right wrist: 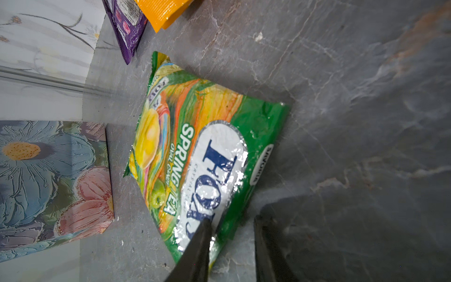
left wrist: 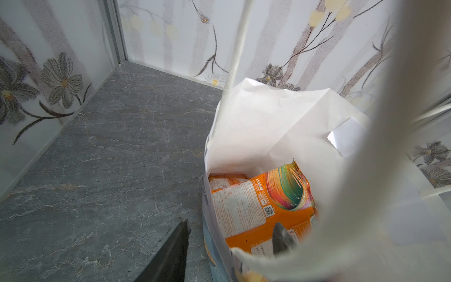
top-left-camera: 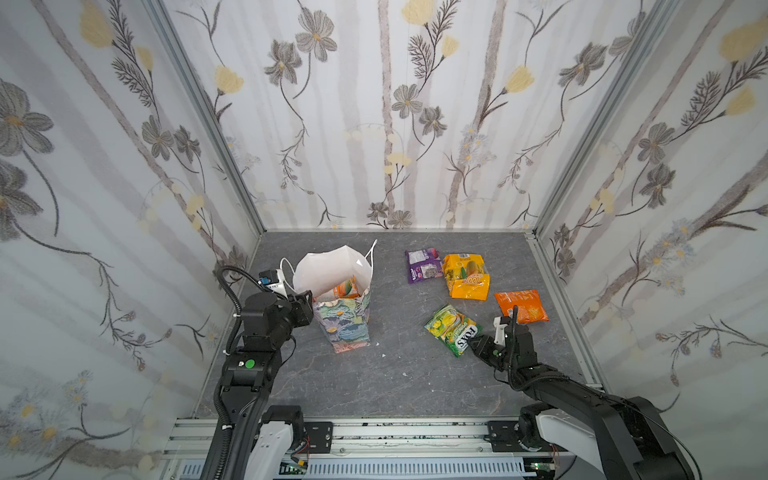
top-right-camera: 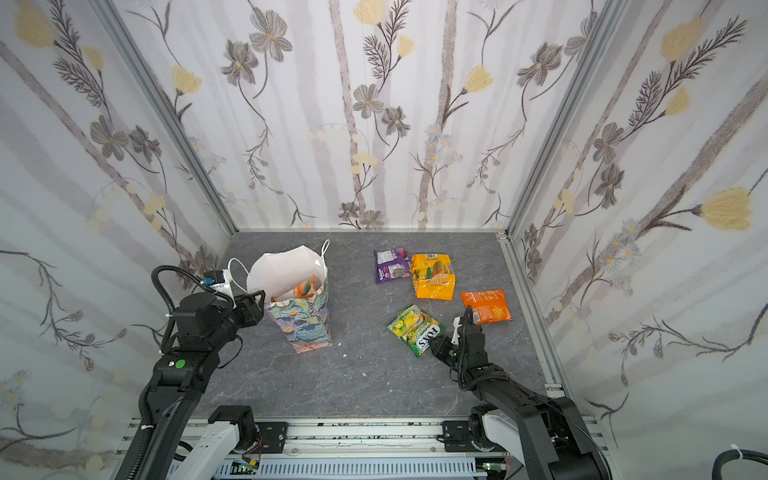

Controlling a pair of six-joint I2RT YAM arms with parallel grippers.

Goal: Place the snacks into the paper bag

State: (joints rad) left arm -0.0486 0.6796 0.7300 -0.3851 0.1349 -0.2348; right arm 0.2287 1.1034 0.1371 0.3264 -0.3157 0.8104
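The paper bag (top-left-camera: 347, 324) (top-right-camera: 305, 320) stands upright at the left, floral outside and white inside (left wrist: 268, 127), with an orange snack packet (left wrist: 256, 207) in it. My left gripper (top-left-camera: 307, 297) (left wrist: 231, 232) is open and straddles the bag's near wall, one finger outside and one inside. On the table lie a green Fox's packet (top-left-camera: 451, 328) (right wrist: 195, 146), a purple one (top-left-camera: 423, 266), a yellow-orange one (top-left-camera: 465, 276) and an orange one (top-left-camera: 521, 305). My right gripper (top-left-camera: 478, 344) (right wrist: 231, 224) is low at the green packet's near corner, jaws narrowly apart, one finger over the packet, one on the table beside it.
The grey stone table (top-left-camera: 395, 374) is closed in by flowered walls on three sides. A metal rail (top-left-camera: 415, 432) runs along the front edge. The orange packet lies close to the right wall's frame (top-left-camera: 557, 291). The bag's floral side (right wrist: 48, 175) shows beside the green packet.
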